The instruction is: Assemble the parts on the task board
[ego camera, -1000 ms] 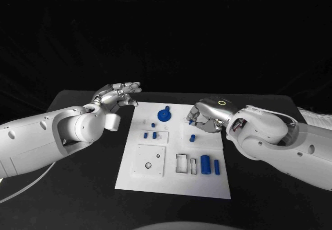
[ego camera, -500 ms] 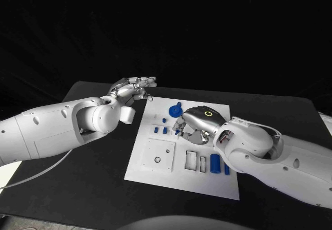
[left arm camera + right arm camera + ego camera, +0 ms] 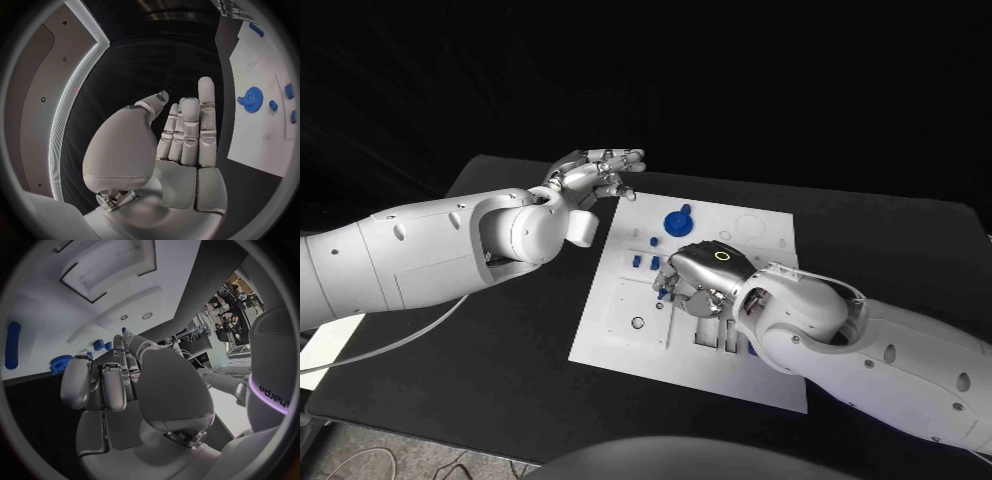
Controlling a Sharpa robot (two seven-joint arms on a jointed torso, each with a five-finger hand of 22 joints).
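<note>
Head view: the white rectangular task board lies mid-table. The left hand hovers off its far left corner, fingers loosely spread, holding nothing. The right hand is lowered over the board's centre, beside small blue cylindrical parts; its grip cannot be determined. A blue gear-shaped part sits toward the far edge.

Left wrist view: fingers extended, empty.

Right wrist view: fingers curled above the board; contents unclear.

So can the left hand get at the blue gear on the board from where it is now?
Probably yes. The left hand is open, just beyond the task board's far corner, and the blue gear lies uncovered close by; the right hand works nearer the middle.
</note>
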